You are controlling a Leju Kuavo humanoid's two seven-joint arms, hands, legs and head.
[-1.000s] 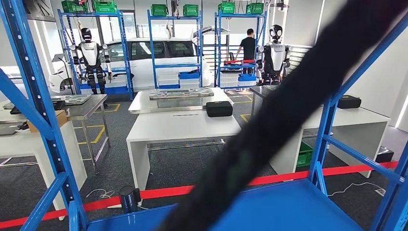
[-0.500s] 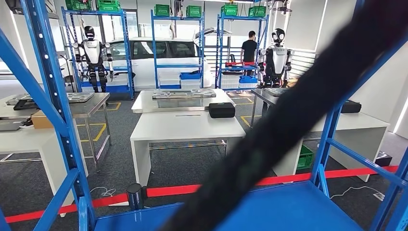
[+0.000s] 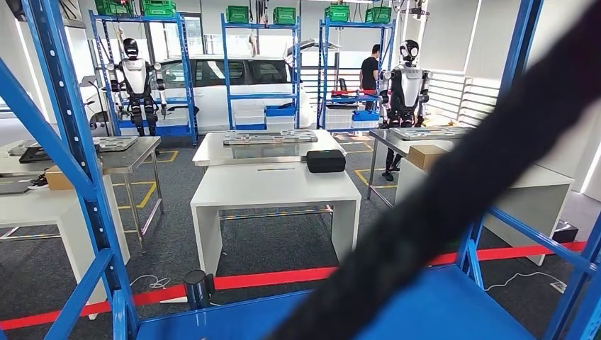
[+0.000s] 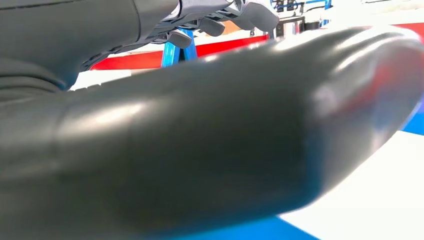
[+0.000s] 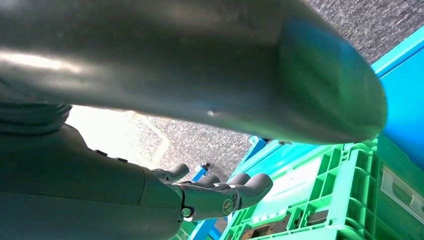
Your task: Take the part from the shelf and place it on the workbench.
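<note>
No readable text, label or number shows anywhere.

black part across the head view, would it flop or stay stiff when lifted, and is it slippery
The long black part probably flops: it looks like a soft strap or rope close to the camera. It is probably not slippery, since its surface looks dull, with no glossy highlights. Its length suggests it could swing if held off-centre. Whether either robot hand grips it is unclear.
</note>
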